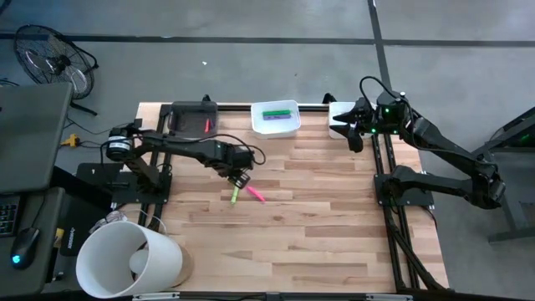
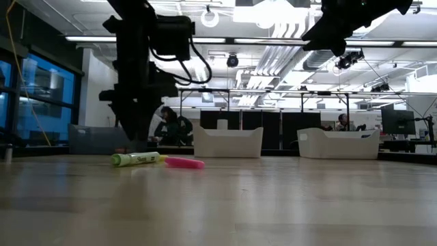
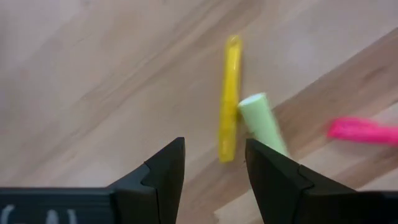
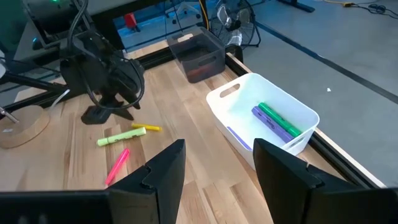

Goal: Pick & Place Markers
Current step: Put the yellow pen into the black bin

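A thin yellow marker (image 3: 229,99), a light green marker (image 3: 262,121) and a pink marker (image 3: 364,130) lie flat on the wooden table left of centre. They also show in the high view, green (image 1: 236,196) and pink (image 1: 255,194). My left gripper (image 3: 214,149) hovers open just above them, at the near end of the yellow marker, touching nothing; it also shows in the high view (image 1: 239,178). My right gripper (image 4: 217,149) is open and empty, held high over the far right corner (image 1: 351,127). A green and a purple marker (image 4: 273,121) lie in a white tray (image 1: 276,118).
A dark tray (image 1: 194,117) with a red marker stands at the far left. A second white tray (image 1: 340,109) sits under my right gripper. A big white lamp stands at the near left corner. Bare wood spreads across the table's middle and near side.
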Controlling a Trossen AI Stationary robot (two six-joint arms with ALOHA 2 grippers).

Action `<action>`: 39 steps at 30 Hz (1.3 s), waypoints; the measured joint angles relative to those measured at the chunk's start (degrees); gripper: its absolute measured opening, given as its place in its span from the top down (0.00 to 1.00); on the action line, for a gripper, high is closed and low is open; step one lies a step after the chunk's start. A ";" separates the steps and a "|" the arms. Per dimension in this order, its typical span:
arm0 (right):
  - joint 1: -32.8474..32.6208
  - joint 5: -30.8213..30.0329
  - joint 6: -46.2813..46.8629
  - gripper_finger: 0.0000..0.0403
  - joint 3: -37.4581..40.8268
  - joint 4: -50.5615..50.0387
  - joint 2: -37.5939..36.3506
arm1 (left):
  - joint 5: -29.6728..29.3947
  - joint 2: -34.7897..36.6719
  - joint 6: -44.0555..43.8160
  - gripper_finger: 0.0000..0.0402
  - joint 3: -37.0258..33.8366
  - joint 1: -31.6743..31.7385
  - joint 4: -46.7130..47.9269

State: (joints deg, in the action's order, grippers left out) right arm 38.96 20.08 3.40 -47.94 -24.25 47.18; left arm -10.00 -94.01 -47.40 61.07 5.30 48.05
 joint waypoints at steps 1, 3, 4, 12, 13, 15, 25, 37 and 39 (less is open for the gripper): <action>0.00 0.00 0.03 0.56 0.00 0.00 0.00 | 0.40 -0.32 0.68 0.59 0.02 -0.02 0.41; 0.00 0.00 0.09 0.56 0.00 0.00 0.00 | 1.90 -1.80 2.31 0.59 0.13 -0.02 -0.38; 0.00 0.00 0.08 0.56 0.00 0.00 0.00 | 2.36 -2.51 2.72 0.59 0.03 -0.02 -0.34; 0.00 0.02 0.17 0.56 0.00 -0.44 0.02 | 3.00 -5.74 4.12 0.59 0.20 -0.02 -2.90; 0.02 0.00 0.17 0.56 0.00 -0.39 0.02 | 3.26 -6.26 4.14 0.59 0.06 -0.02 -2.40; 0.02 0.00 0.17 0.56 0.00 -0.40 0.02 | 3.99 -6.76 4.70 0.59 -0.10 -0.02 -2.04; 0.00 0.02 0.17 0.56 0.00 -0.40 0.02 | 6.16 -8.91 5.10 0.59 0.28 -0.02 -4.51; 0.02 0.02 0.17 0.56 0.00 -0.91 0.02 | 5.43 -9.03 5.01 0.73 0.19 -0.07 -5.02; 0.00 0.02 0.17 0.56 0.00 -1.02 0.02 | 5.59 -9.08 5.08 0.78 0.17 -0.07 -5.09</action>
State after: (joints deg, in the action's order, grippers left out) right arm 38.96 20.10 3.57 -47.94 -25.27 47.20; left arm -4.41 -103.09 -42.33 61.23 5.23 42.96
